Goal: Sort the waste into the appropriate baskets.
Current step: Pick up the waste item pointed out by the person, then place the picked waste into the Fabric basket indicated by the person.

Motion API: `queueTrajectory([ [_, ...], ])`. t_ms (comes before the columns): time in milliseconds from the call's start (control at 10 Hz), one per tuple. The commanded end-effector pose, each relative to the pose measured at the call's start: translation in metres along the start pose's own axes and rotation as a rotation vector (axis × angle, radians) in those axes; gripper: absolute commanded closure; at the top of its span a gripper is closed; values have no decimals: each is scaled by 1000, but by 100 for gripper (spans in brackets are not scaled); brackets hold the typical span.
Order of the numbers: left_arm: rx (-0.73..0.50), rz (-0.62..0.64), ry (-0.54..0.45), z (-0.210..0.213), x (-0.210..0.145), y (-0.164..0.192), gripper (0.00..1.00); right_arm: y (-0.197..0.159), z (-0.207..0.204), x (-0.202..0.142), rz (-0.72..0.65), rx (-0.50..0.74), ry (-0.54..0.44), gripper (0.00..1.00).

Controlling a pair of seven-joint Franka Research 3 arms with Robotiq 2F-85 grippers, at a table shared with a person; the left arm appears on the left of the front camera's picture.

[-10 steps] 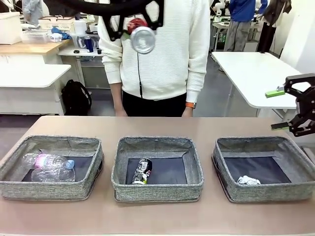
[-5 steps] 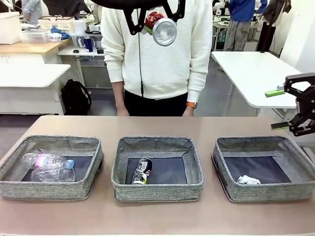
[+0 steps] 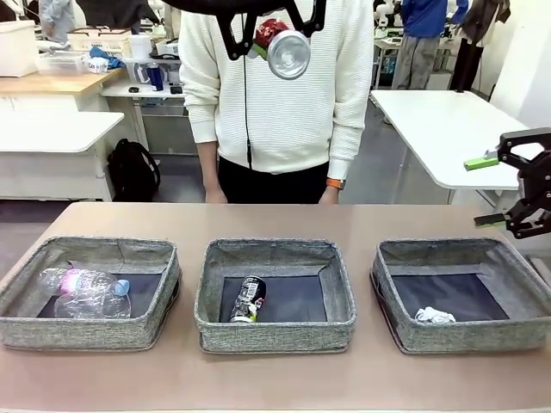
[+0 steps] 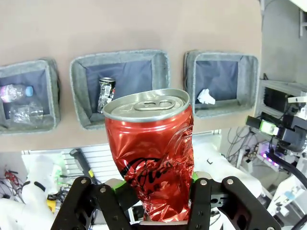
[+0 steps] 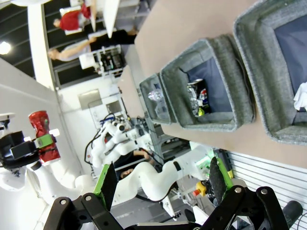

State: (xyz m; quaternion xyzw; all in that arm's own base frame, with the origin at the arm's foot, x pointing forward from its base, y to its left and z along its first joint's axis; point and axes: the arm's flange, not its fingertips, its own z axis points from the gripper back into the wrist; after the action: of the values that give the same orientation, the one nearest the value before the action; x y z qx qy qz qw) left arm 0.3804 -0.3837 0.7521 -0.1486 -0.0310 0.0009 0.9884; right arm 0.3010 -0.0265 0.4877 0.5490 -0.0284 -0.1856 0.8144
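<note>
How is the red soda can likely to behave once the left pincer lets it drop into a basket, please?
The red soda can is dented and creased, so its wall probably gives easily. It looks empty, so it is likely light and may bounce. Landing on its side like the black can, it could roll a little on the middle basket's flat bottom.

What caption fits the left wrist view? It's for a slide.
Left gripper holds a dented red soda can high above three grey baskets.
</note>
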Motion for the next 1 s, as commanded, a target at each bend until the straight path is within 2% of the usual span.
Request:
queueTrajectory([
  [0,12,-18,-11,1,-3,7,75,4,0,0,-18,18,3,0],
  [900,12,-18,-11,1,-3,7,75,4,0,0,-18,18,3,0],
])
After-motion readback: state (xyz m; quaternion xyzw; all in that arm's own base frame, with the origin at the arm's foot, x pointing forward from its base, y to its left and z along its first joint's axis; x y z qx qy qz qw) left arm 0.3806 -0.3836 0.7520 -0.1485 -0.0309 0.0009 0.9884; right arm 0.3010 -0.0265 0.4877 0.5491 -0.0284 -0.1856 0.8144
